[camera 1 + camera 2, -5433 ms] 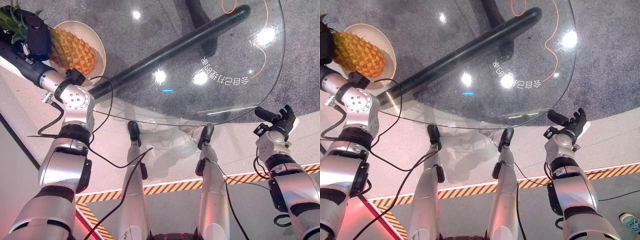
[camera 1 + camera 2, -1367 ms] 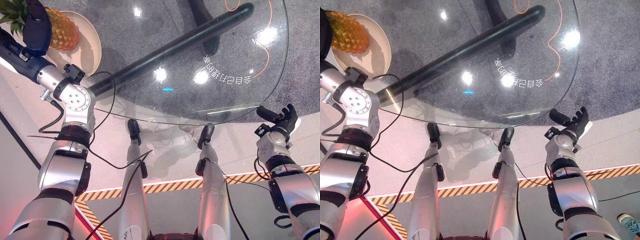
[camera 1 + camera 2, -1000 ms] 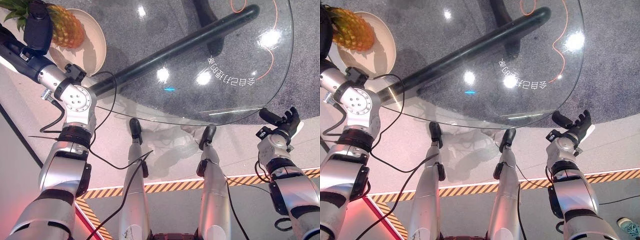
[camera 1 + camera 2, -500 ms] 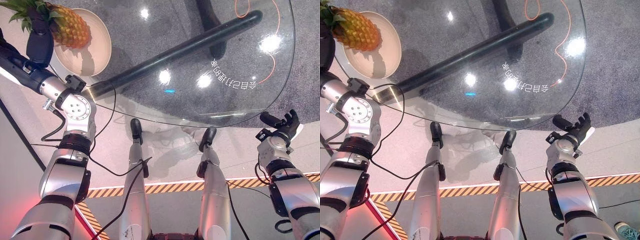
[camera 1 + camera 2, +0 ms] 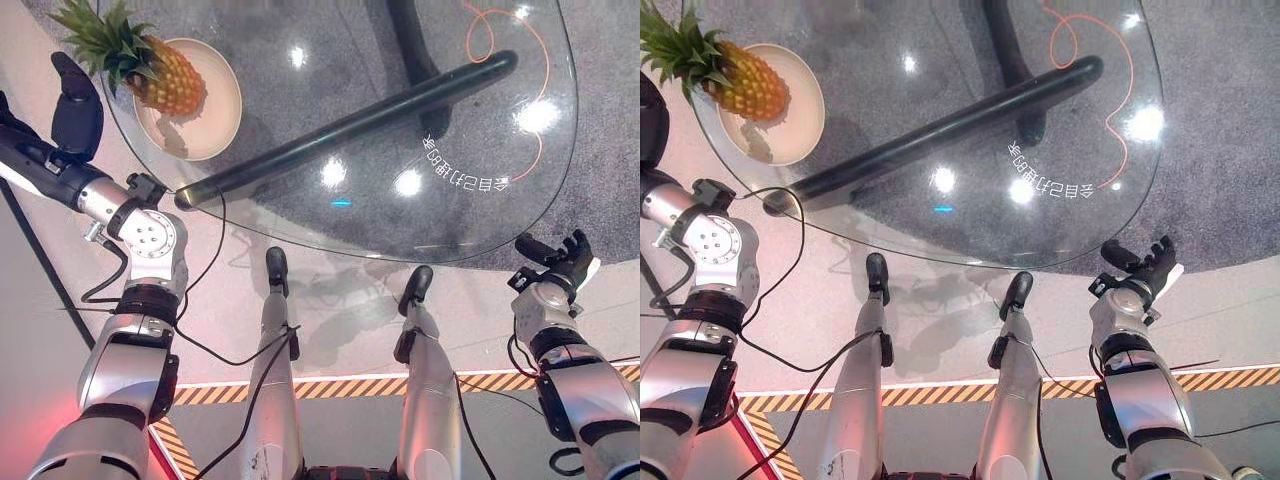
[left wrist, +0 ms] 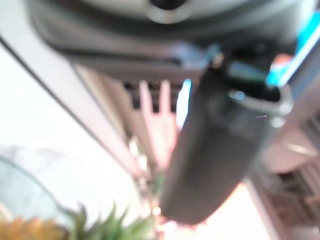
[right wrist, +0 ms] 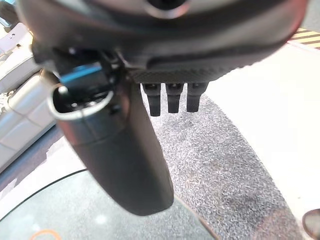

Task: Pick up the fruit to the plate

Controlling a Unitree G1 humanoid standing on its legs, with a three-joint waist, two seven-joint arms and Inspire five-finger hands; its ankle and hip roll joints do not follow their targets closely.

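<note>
- The left hand (image 5: 75,100) hangs off the far-left rim of the glass counter (image 5: 500,215), beside the plate and clear of the fruit; its fingers look straight and hold nothing.
- The pineapple (image 5: 165,82) lies on its side on the cream plate (image 5: 222,120), body inside the rim, green crown sticking out past the plate's edge and over the counter's left rim.
- Judged from this, the task's 1 fruit is already placed; what seems left is drawing the left arm back and perhaps checking that the pineapple sits steady, since it lies toward one side of the plate.
- The plate is close to the counter's left edge, so little margin exists there; a nudge on the overhanging crown could roll the fruit or shift the plate outward.
- To the right of the plate the glass is bare, with a dark tube (image 5: 350,120) of the frame showing beneath it, so there is wide room across the middle.
- The right hand (image 5: 560,262) idles beyond the counter's near right rim, fingers loosely spread, holding nothing, apart from the glass.
</note>
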